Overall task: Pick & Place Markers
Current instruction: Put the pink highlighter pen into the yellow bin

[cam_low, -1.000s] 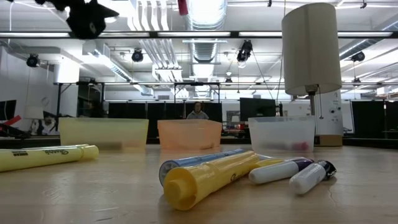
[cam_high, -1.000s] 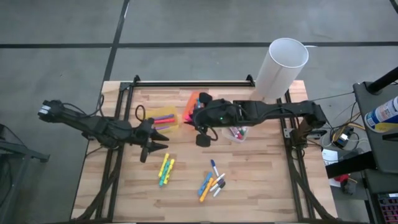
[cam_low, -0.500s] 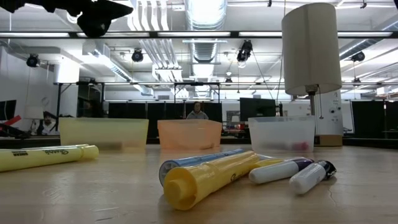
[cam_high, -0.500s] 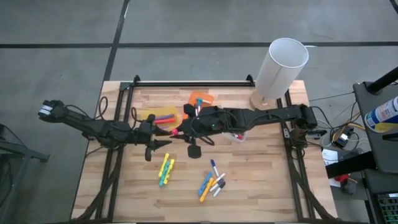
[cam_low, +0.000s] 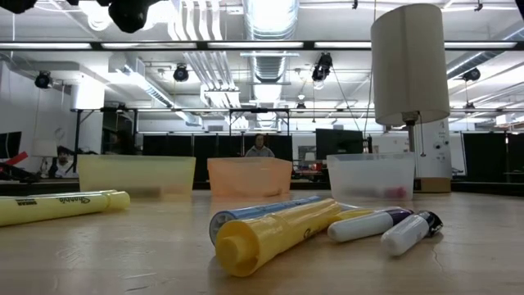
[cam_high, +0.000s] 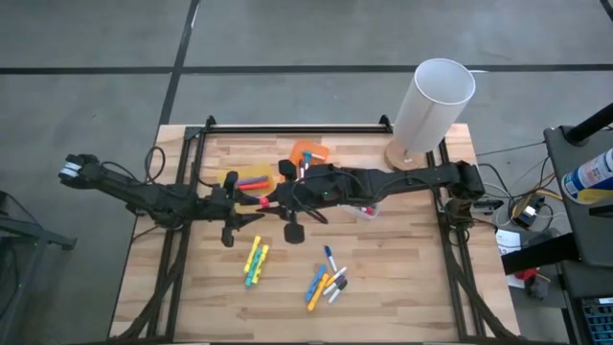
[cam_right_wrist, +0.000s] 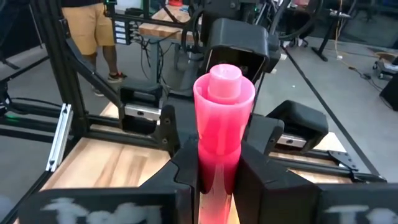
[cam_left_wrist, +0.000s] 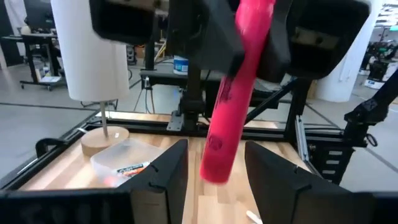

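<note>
right claw (cam_right_wrist: 214, 163): closed round a pink marker (cam_right_wrist: 219, 127), held above the bench (cam_high: 402, 259) near the yellow bin (cam_high: 251, 180)
left claw (cam_left_wrist: 214, 165): fingers spread, the pink marker's free end between them, not yet gripped
handoff: looks set up, not yet made
other markers (cam_high: 326, 283): loose on the bench's near side, more in the bins
handling: light, stiff, smooth plastic, probably slippery; take it mid-barrel, across its width, not at the cap
</note>
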You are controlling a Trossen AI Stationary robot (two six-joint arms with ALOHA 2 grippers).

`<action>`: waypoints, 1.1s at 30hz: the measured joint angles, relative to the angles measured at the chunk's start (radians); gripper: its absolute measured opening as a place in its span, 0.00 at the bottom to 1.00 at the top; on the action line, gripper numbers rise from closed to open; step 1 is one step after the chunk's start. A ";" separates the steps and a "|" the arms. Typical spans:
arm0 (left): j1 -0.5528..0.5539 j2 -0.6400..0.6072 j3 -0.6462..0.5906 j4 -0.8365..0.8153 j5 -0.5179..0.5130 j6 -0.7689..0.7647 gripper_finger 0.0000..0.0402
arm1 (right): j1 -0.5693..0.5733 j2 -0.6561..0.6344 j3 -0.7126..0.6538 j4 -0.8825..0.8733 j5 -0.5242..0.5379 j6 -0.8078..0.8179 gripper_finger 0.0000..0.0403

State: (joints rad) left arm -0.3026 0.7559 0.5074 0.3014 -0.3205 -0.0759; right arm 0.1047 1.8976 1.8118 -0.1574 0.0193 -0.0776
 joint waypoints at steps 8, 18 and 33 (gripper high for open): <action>0.000 0.026 -0.002 0.037 0.033 -0.002 0.38 | -0.001 0.028 0.000 0.070 -0.019 -0.001 0.13; 0.000 0.027 0.004 0.036 0.034 -0.035 0.34 | -0.008 0.031 0.000 0.084 -0.023 0.037 0.13; 0.000 0.022 0.008 0.029 0.033 -0.088 0.14 | -0.018 0.035 0.000 0.080 -0.016 0.114 0.37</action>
State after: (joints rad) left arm -0.3027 0.7783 0.5155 0.3299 -0.2878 -0.1636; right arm 0.0868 1.9331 1.8122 -0.0776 0.0032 0.0361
